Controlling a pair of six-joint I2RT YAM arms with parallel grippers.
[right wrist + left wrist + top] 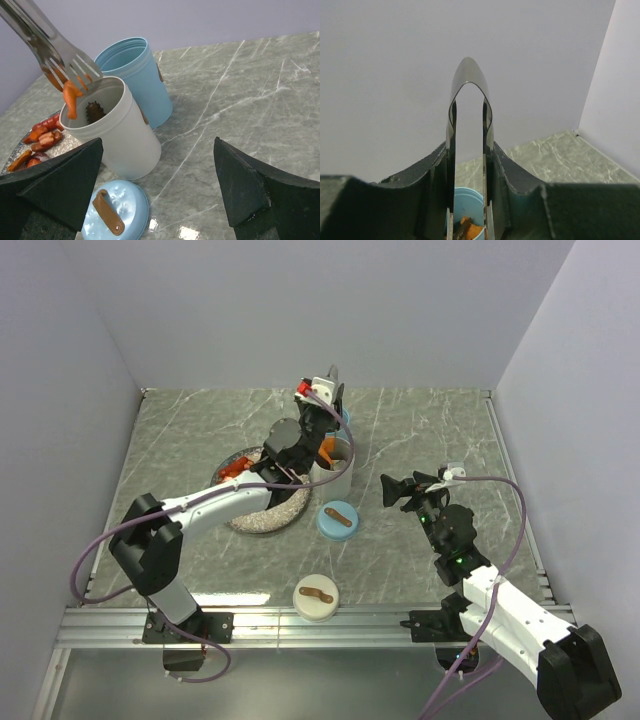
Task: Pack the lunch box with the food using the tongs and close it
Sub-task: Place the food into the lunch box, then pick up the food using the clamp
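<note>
My left gripper [318, 418] [469, 151] is shut on the grey metal tongs [468, 75], whose joined end sticks up past the fingers. In the right wrist view the tongs' forked tips [70, 64] pinch an orange food piece [70, 98] just above the rim of the lunch box's white cup [117, 137] [337, 477]. A dark piece [93, 111] lies inside that cup. The blue cup [136, 75] [466, 199] stands right behind it with orange pieces inside. More food [41, 141] lies on the plate [262, 518]. My right gripper [401, 488] [157, 150] stands open and empty, to the right of the cups.
A blue lid with a brown strap [338, 520] [115, 210] lies in front of the white cup. A white lid with a brown strap [317, 597] lies near the front rail. Walls close in the marble table on three sides.
</note>
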